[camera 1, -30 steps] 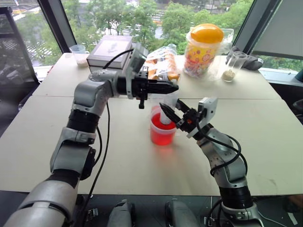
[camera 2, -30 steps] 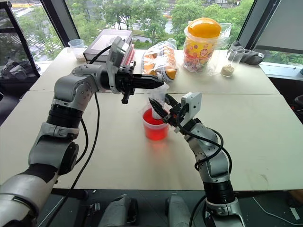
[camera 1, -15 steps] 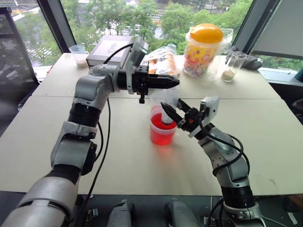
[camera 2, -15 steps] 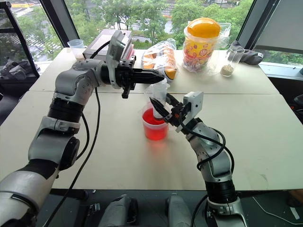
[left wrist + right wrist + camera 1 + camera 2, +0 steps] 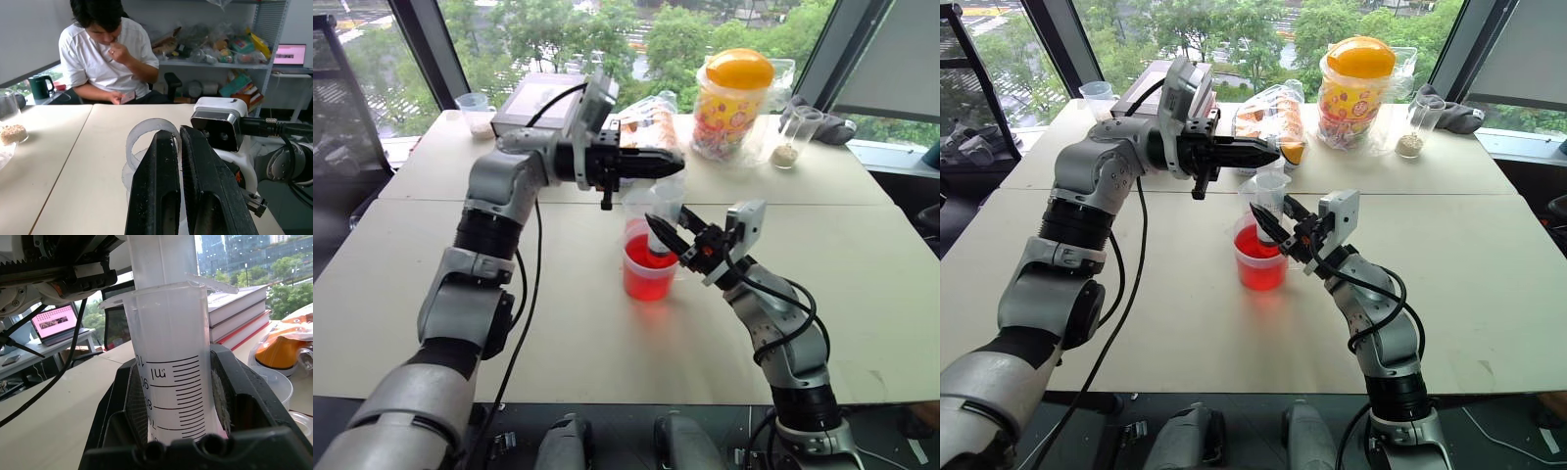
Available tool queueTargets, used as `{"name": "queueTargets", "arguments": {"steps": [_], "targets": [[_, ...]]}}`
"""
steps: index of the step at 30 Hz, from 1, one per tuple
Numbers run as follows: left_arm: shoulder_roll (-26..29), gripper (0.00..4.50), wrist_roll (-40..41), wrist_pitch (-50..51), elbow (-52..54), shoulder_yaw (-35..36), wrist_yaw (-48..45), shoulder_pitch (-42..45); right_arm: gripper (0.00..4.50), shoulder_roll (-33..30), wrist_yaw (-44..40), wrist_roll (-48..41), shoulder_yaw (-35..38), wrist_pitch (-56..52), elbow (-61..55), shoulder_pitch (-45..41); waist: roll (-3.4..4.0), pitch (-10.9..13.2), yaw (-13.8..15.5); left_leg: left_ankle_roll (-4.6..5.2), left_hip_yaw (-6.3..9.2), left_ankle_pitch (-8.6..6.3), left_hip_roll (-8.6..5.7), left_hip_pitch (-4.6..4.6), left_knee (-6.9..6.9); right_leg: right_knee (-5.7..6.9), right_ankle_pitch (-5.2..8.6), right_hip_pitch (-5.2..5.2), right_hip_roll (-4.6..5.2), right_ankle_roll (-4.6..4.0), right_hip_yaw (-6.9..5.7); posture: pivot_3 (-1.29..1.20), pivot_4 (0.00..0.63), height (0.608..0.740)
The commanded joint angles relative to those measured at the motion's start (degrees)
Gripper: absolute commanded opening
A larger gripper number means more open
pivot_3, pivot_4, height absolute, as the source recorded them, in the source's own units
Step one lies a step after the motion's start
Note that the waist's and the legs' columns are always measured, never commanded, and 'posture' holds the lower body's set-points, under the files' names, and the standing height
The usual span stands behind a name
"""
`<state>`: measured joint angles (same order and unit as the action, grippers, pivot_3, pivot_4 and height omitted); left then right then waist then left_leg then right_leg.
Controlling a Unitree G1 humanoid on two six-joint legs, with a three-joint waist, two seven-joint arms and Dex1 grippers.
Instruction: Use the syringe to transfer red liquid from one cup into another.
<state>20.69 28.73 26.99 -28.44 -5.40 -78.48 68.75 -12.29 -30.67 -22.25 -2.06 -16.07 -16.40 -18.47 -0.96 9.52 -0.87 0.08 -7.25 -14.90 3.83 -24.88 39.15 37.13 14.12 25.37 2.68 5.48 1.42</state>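
The syringe (image 5: 659, 211) stands upright with its lower end inside the wide clear cup (image 5: 628, 262), which holds red liquid (image 5: 648, 282). My right gripper (image 5: 663, 232) is shut on the syringe's clear barrel just above the cup's rim; the printed scale on the barrel (image 5: 171, 382) shows between its pads. My left gripper (image 5: 674, 162) reaches in level from the left and is shut on the white plunger top above the barrel. The rim of a small clear cup (image 5: 278, 382) sits just behind the syringe.
At the table's far side stand a jar with an orange lid (image 5: 736, 93), a snack bag (image 5: 644, 127), stacked books (image 5: 540, 103), a little cup with grains (image 5: 478, 113) and a slim glass with grains (image 5: 793, 137). A person (image 5: 105, 54) sits at the table's right end.
My left gripper stands a little higher than a second ago, still shut above the barrel. The right gripper and the cup have stayed in place.
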Motion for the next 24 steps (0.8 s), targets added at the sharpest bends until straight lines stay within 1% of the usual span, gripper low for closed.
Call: {"name": "queueTargets", "arguments": {"steps": [1,11,14,15,20,21,24], "targets": [[1.04,0.1,0.9,-2.63,1.01,5.22,2.56,4.53,1.44,-0.59,-1.74,-0.33,-2.21,-0.81,-1.01,0.78,0.0,0.0,-0.01,0.0,0.0,0.0,0.0,0.0,0.0,0.0,0.0,0.0,0.0,0.0,0.0,0.0,0.15,0.74],[1.4,0.1,0.66,-1.89,2.37,4.42,1.85,2.98,1.44,-1.07,-1.37,-1.2,-1.28,-2.12,-2.58,-1.62,0.0,0.0,-0.04,0.0,0.0,0.0,0.0,0.0,0.0,0.0,0.0,0.0,0.0,0.0,0.0,0.0,0.15,0.74],[1.8,0.99,0.59,-0.53,3.22,3.83,1.54,1.49,1.44,-1.67,-0.73,-2.56,0.08,-3.92,-4.1,-4.14,0.0,0.0,-0.1,0.0,0.0,0.0,0.0,0.0,0.0,0.01,0.0,0.01,0.0,0.0,0.0,0.0,0.15,0.74],[1.99,1.43,0.25,-0.55,2.95,3.68,1.56,0.91,1.44,-2.0,-0.53,-3.28,0.61,-4.74,-4.73,-4.97,0.0,0.0,-0.08,0.0,0.01,0.0,0.0,0.0,0.0,0.02,0.0,0.01,0.0,0.0,0.0,0.0,0.15,0.74],[3.31,4.04,-1.72,-1.7,1.87,3.26,2.15,-1.37,1.44,-2.74,0.76,-6.7,3.02,-8.65,-7.03,-7.77,0.0,0.0,-0.04,0.0,0.0,0.0,0.0,0.0,0.0,0.01,0.0,0.0,0.01,0.0,0.0,0.0,0.15,0.74],[3.71,4.45,-1.88,-1.66,2.17,3.23,2.09,-1.85,1.44,-2.88,0.93,-7.24,3.31,-9.34,-7.43,-8.05,0.0,0.0,-0.1,0.0,0.0,0.0,0.0,0.0,0.0,0.02,0.0,0.01,0.0,0.0,0.0,0.0,0.15,0.74],[5.57,4.45,-2.62,-1.55,2.99,3.49,1.85,-3.54,1.44,-3.16,1.46,-9.16,4.05,-11.4,-8.62,-8.68,0.0,0.0,-0.07,0.0,0.02,0.0,0.01,0.0,-0.01,0.04,0.0,0.02,-0.01,0.0,-0.02,0.0,0.15,0.74]]}}
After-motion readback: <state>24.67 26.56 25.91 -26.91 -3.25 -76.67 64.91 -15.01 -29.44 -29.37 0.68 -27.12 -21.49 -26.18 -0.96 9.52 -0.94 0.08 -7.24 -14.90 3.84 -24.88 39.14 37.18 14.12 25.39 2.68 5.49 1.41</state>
